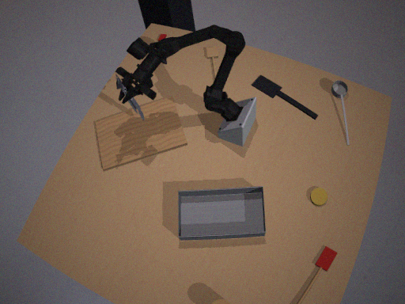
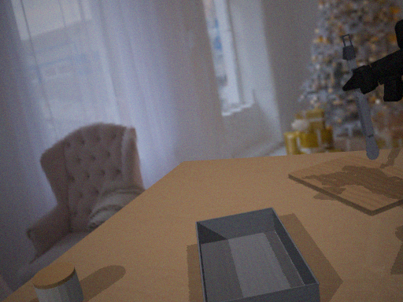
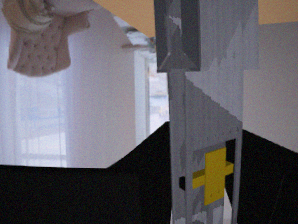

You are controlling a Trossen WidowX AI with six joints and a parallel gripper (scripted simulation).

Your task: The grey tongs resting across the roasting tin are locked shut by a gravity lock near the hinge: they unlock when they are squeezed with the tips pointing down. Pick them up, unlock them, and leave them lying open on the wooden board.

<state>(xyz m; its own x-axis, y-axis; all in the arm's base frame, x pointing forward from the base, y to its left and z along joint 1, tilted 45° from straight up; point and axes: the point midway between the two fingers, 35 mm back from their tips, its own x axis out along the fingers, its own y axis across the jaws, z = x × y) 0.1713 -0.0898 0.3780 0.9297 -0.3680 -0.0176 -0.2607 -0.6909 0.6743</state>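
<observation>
The grey tongs (image 1: 137, 108) (image 2: 366, 114) (image 3: 205, 102) are in the air above the wooden board (image 1: 104, 147) (image 2: 375, 206). They hang steeply, with the hinge end and its wire loop up and the rounded tips down. My gripper (image 1: 124, 95) (image 2: 355, 84) is shut on them in the upper half, below the dark hinge block. A yellow cross-shaped piece (image 3: 215, 176) shows in a slot of the tongs in the wrist view. The arms look close together; whether they are locked cannot be told. The roasting tin (image 1: 221, 237) (image 2: 234, 216) is empty.
A black spatula (image 1: 266, 86) and a ladle (image 1: 339, 89) lie beyond the arm's base. A yellow disc (image 1: 319, 196) and a red-headed spatula (image 1: 326, 258) lie on the right. A lidded jar (image 2: 60, 289) stands near the table's edge. The gripper's shadow falls on the board.
</observation>
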